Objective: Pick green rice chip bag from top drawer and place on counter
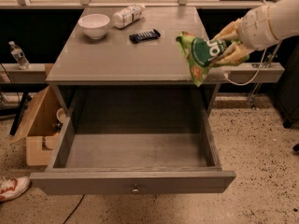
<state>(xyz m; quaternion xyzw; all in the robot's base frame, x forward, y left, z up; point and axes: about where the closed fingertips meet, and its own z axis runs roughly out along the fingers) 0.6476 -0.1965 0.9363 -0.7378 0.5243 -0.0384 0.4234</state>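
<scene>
My gripper (227,45) comes in from the right on a white arm and is shut on the green rice chip bag (200,55). The bag is crinkled light green with a dark-green round logo. It hangs in the air over the right front edge of the counter (126,55). The top drawer (135,183) is pulled wide open below, with a small metal knob on its front panel and nothing inside it.
On the counter's far side are a white bowl (94,25), a lying white bottle (127,15) and a small dark wrapped bar (144,35). A cardboard box (37,127) stands left of the drawer. A water bottle (18,55) stands on a ledge at left. A shoe (11,189) is at bottom left.
</scene>
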